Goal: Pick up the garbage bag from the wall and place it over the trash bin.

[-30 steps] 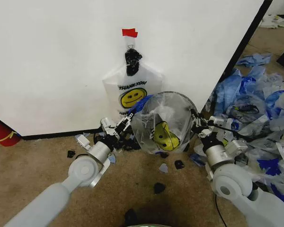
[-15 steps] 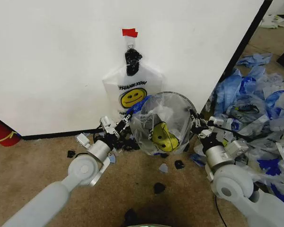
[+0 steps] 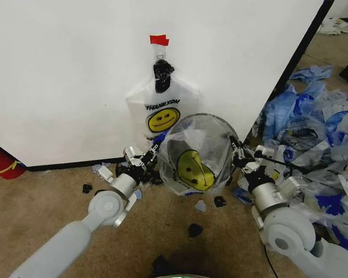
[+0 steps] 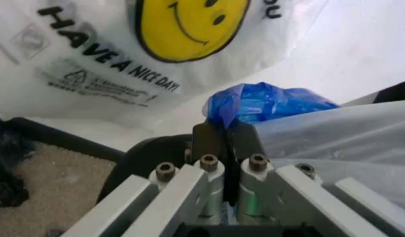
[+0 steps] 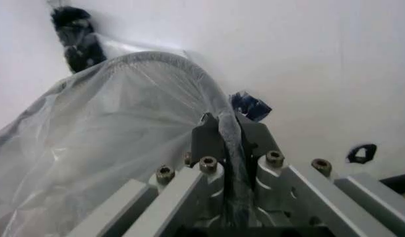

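Two hands hold one garbage bag [image 3: 192, 155] stretched open between them, low in front of the wall [image 3: 64, 81]. The left hand [image 3: 152, 152] is closed on the bag's blue edge, and the right hand [image 3: 234, 147] is closed on the opposite edge. One whiter smiley bag [image 3: 162, 113] hangs on the wall behind.
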Tool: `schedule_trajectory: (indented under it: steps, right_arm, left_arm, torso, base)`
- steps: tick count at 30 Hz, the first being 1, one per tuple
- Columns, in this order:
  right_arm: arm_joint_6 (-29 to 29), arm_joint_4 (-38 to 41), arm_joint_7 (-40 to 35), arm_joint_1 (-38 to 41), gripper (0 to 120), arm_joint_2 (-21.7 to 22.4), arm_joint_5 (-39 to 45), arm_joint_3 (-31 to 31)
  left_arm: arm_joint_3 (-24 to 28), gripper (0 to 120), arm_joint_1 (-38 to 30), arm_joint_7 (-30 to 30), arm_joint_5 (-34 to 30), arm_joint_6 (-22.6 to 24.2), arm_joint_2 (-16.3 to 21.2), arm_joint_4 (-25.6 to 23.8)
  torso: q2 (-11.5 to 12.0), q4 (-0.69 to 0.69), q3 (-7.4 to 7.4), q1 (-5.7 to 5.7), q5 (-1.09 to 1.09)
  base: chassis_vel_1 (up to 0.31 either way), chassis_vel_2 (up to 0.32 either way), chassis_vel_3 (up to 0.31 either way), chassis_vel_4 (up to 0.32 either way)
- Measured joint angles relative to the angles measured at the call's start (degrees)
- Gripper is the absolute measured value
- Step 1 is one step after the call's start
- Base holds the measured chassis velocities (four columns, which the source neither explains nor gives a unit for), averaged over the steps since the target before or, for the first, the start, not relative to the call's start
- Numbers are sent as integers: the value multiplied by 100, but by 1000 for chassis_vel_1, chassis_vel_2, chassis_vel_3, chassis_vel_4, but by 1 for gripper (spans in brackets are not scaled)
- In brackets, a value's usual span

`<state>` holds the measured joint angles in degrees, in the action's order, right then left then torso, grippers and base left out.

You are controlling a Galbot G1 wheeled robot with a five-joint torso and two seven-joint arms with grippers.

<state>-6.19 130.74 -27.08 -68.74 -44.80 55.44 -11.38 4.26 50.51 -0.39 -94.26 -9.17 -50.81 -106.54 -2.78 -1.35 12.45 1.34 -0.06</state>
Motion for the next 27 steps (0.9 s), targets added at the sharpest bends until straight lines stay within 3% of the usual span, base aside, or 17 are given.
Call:
schedule_trajectory:
  steps: [9,14,15,17,27]
  right_arm:
    - [1,83,-8,-11,1,39,17,-1]
    - [1,-63,-8,2,1,16,-2,34]
    - [3,-81,-6,-19,1,3,-39,55]
    - [3,-81,-6,-19,1,3,-39,55]
    - [29,-116,-37,-33,1,34,-109,33]
  left_arm:
    - [64,0,97,15,216,-31,-99,42]
    - [-85,18,208,15,229,-21,-61,-118]
    - [-146,26,217,-17,226,-20,-34,-146]
    - [-146,26,217,-17,226,-20,-34,-146]
    - [-293,68,352,-250,303,150,49,-245]
  torso:
    - [0,0,0,0,0]
    - [0,0,0,0,1]
    - [0,0,0,0,0]
    - [0,0,0,0,0]
    - [0,0,0,0,0]
  base:
    - [0,0,0,0]
    - [0,0,0,0]
    - [0,0,0,0]
    - [0,0,0,0]
    - [0,0,0,0]
